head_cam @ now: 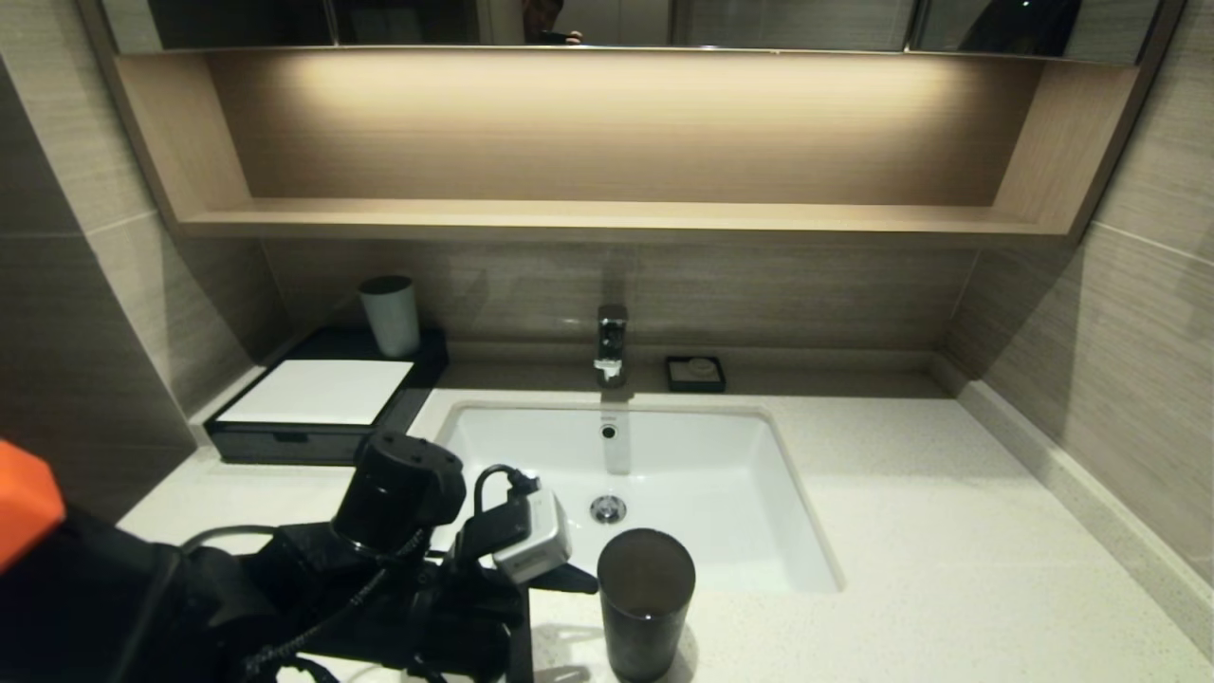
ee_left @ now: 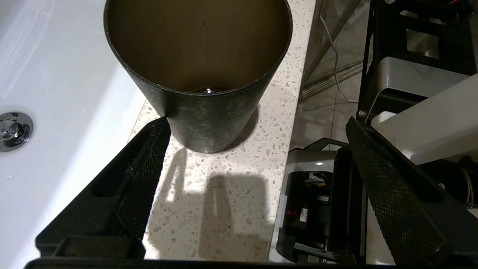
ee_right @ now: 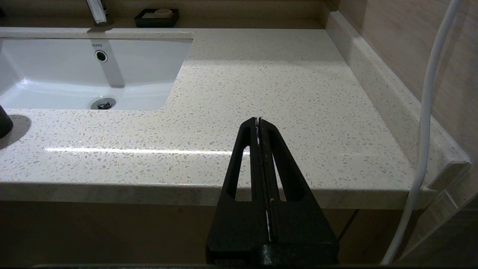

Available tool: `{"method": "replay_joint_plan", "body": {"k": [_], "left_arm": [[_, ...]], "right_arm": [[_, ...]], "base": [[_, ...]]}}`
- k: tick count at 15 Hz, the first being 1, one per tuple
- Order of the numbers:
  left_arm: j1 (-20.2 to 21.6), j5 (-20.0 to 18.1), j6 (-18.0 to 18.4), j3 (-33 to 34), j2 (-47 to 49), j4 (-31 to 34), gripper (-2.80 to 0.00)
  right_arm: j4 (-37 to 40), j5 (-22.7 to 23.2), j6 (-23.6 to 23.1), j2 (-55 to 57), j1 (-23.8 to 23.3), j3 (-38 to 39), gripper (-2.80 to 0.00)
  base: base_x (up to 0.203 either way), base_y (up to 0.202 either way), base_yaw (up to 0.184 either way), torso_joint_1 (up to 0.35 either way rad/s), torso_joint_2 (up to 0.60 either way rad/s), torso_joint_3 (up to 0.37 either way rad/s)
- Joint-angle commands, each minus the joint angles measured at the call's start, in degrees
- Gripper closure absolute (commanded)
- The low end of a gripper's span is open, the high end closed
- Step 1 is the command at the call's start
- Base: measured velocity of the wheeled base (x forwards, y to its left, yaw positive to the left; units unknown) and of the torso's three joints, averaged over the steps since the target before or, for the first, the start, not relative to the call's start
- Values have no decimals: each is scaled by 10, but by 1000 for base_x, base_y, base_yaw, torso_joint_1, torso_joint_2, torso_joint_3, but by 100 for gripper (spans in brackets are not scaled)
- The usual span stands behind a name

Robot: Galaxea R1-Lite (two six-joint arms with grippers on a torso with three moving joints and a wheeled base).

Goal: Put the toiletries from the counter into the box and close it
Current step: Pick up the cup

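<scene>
Left arm lining up on the dark cup (head_cam: 646, 599), nothing packed yet

Left gripper (ee_left: 257, 164) is wide open and empty just beside that cup; box (head_cam: 318, 398) sits well behind it, drawer shut. Toiletries visible, so next it probably needs to pack them. Right gripper (ee_right: 258, 125) parked, closed.

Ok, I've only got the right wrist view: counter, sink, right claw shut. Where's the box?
Observer: The box sits in the back left corner of the counter, left of the sink.
Operator: And the left claw?
Observer: The left claw is open at the counter's front edge, facing the tall dark cup, one fingertip close to its wall.
Operator: Any toiletries lying out?
Observer: The dark cup and a soap in its dish, though the left arm hides some of the counter at the front left.
</scene>
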Motion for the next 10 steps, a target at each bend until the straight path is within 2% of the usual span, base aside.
{"method": "replay_joint_plan", "body": {"k": [1, 8, 10], "left_arm": [[-2, -2, 0, -4, 8, -2, -280], [-7, 18, -18, -23, 21, -9, -280], [-7, 13, -19, -15, 23, -39, -280]], "right_arm": [[0, 0, 0, 0, 0, 0, 0], [0, 0, 0, 0, 0, 1, 0], [0, 0, 0, 0, 0, 0, 0]], "base": [[0, 0, 0, 0, 0, 0], [0, 0, 0, 0, 0, 0], [0, 0, 0, 0, 0, 0]]}}
